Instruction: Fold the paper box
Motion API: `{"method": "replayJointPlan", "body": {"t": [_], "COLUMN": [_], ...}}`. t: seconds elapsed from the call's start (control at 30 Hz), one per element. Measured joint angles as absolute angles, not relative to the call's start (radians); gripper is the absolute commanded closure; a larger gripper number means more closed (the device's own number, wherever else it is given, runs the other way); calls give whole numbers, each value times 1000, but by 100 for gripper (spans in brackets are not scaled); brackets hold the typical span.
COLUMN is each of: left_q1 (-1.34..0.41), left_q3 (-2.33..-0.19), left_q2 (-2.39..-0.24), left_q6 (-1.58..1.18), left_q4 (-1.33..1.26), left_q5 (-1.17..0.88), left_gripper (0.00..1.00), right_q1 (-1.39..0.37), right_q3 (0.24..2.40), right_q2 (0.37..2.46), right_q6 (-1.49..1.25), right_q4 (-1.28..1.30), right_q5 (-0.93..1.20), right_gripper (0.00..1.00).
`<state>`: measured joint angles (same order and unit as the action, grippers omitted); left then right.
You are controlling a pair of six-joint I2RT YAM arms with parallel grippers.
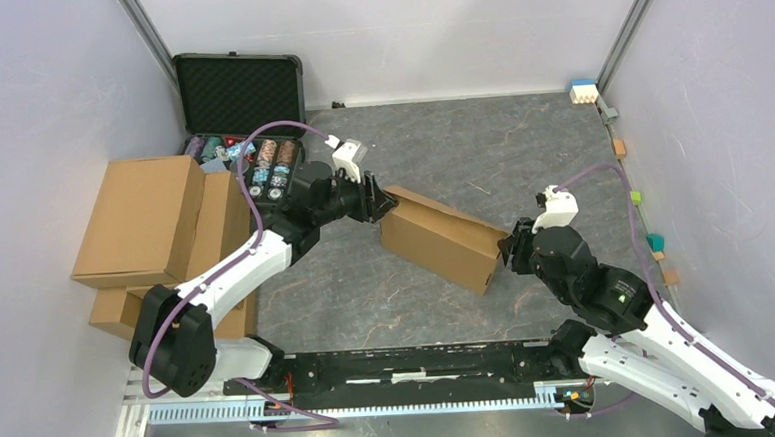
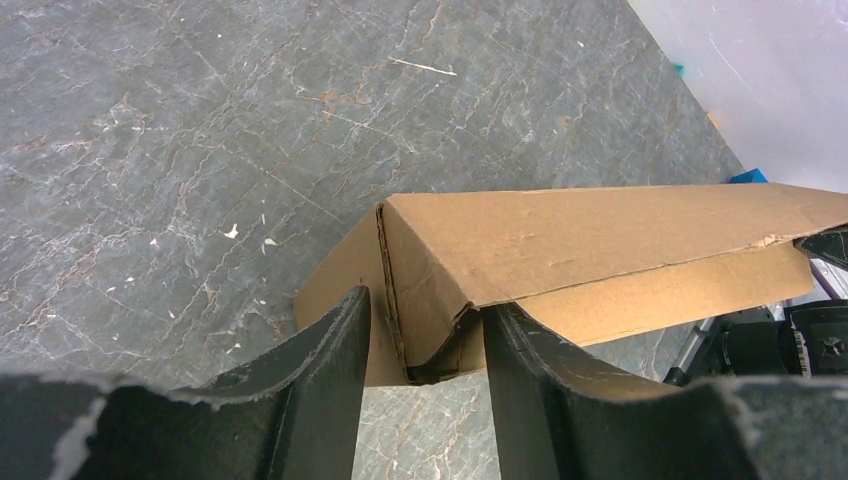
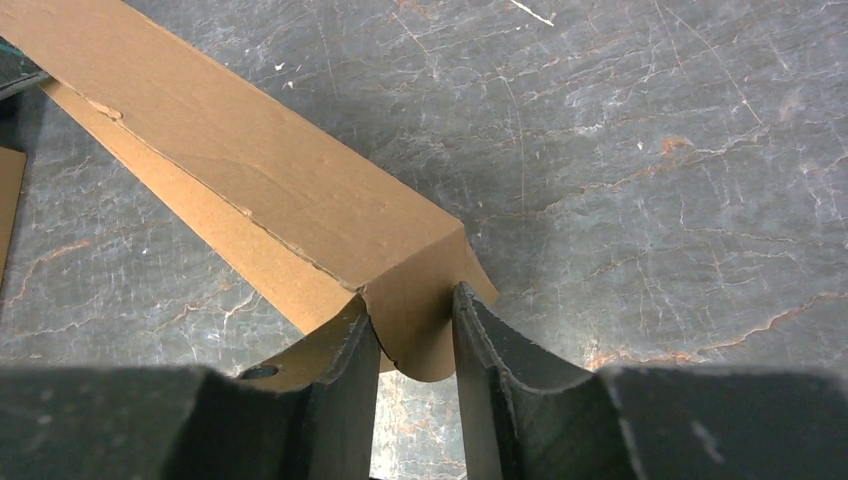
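Leftward of the paper box point(image 1: 443, 238) stand cartons point(image 1: 143, 219).

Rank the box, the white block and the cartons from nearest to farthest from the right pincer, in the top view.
1. Box, mid-table, its end at the right pincer.
2. White block, far right corner.
3. Cartons, stacked at the left edge.
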<state>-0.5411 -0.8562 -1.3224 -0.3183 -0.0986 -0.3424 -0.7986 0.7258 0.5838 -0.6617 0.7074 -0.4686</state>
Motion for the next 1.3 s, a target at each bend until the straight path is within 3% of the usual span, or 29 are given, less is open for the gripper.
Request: {"method": "replayJointPlan", "body": {"t": [0.67,1.17,1.3], "left_q1": [-566,-606,-616], "left_q3": [-873,-878,-878], "left_q2": [-1322,-1292,-1292], "left_q6": [-302,-265,-249], "left_q4": [-70,-7,-6], "left_q5": [-298,-232,-215], "left_gripper": [53,54,71], "right_q1": [-796,-796,-796], "right_q3": [697,803,832], "right_q2": [612,651,660], "right_q6": [-670,-719,-739], "right_q4": [644,794,837], "right_q5": [-477,-408,-392], "right_gripper": [74,84,85]}}
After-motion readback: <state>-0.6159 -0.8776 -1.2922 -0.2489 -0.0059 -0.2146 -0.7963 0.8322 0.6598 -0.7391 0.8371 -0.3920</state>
